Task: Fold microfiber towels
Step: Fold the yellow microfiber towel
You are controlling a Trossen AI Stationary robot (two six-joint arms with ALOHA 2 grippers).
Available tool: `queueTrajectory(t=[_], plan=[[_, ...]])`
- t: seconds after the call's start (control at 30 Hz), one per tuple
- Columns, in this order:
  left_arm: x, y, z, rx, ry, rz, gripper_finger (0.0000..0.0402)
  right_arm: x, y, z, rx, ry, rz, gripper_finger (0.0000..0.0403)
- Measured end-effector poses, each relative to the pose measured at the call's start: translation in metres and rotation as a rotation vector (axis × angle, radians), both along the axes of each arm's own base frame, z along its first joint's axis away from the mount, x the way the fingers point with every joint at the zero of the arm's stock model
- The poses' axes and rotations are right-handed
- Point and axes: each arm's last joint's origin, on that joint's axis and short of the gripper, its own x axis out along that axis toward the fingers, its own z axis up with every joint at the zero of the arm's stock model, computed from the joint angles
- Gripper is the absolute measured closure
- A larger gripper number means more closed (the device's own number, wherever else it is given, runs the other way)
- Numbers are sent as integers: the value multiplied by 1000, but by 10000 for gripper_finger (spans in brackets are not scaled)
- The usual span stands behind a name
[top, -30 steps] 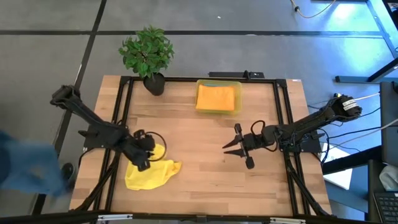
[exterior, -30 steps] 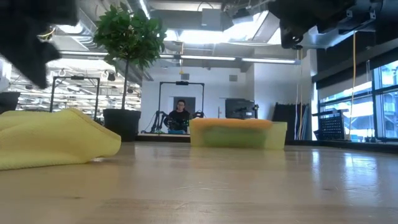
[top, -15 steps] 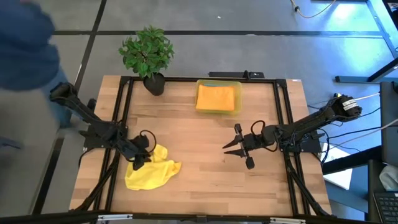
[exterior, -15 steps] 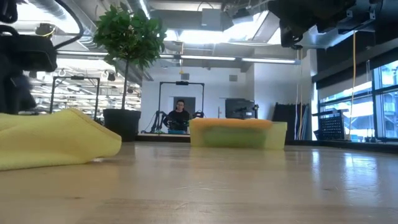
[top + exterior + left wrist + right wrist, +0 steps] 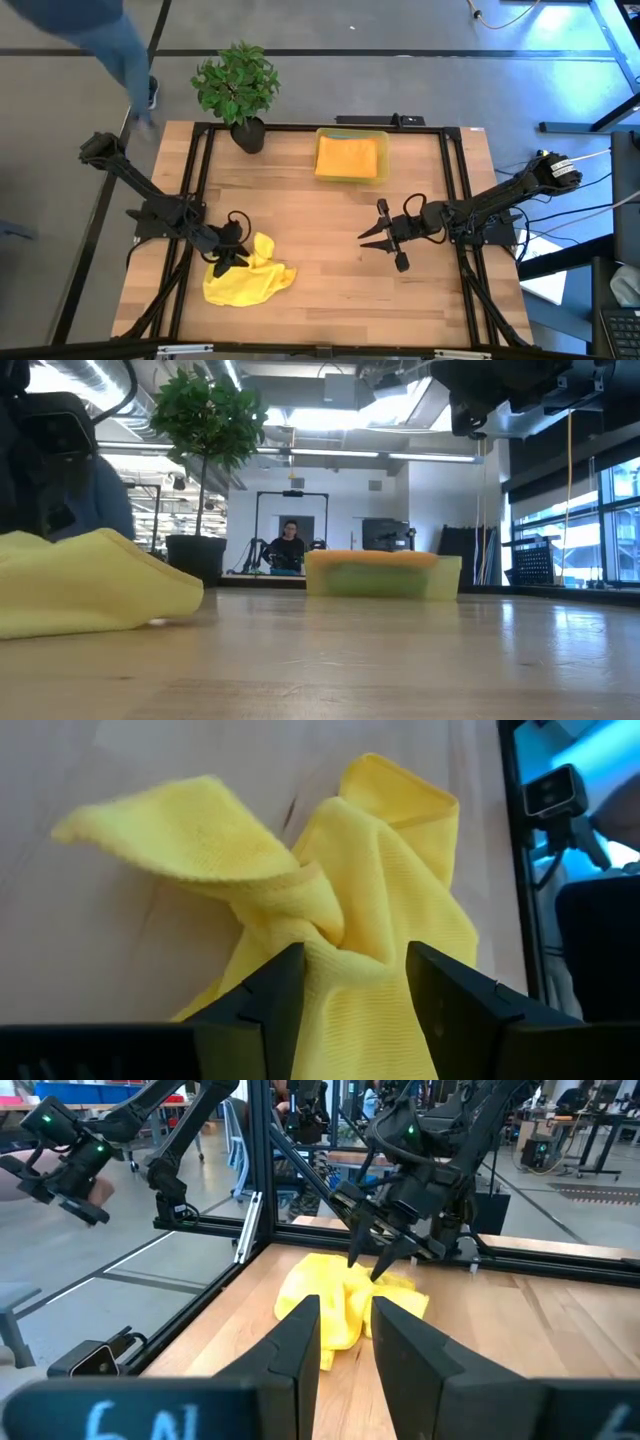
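A yellow microfiber towel (image 5: 250,283) lies crumpled on the near left of the wooden table, and it also shows in the low view (image 5: 90,580). My left gripper (image 5: 355,952) slants down onto it, open, with a bunched ridge of the towel (image 5: 345,935) standing between its fingers. The right wrist view shows the same gripper (image 5: 365,1270) over the towel (image 5: 330,1295). My right gripper (image 5: 366,236) waits level above the table's middle right, open and holding nothing. An orange towel (image 5: 349,155) lies flat in the yellow bin (image 5: 382,150). My left gripper stands open astride the towel's bunched middle (image 5: 350,975), slanting down from the table's left side. The cloth fills the gap up to both fingers (image 5: 270,1000); whether they touch it I cannot tell. The whole towel rests on the table.
A potted plant (image 5: 237,88) stands at the far left corner. Black frame rails (image 5: 190,200) run along the table's sides. A person in blue (image 5: 100,40) moves past the table's far left. Bare wood lies between the towel and my right gripper.
My left gripper has sunk toward the yellow towel and tipped further down. The towel's right end has spread a little toward the table's right; the rest has stayed put. The person in blue has walked along the table's left side toward the far end.
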Motion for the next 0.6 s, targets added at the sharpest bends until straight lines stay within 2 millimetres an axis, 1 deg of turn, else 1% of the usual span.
queueTrajectory(t=[0.27, 0.6], plan=[[1, 0, -3, 29, 14, 8, 235, 0, 0, 0, 0, 0, 1, 309], [7, 4, -23, 98, 145, 87, 236, 0, 0, 0, -2, 0, 1, 309]])
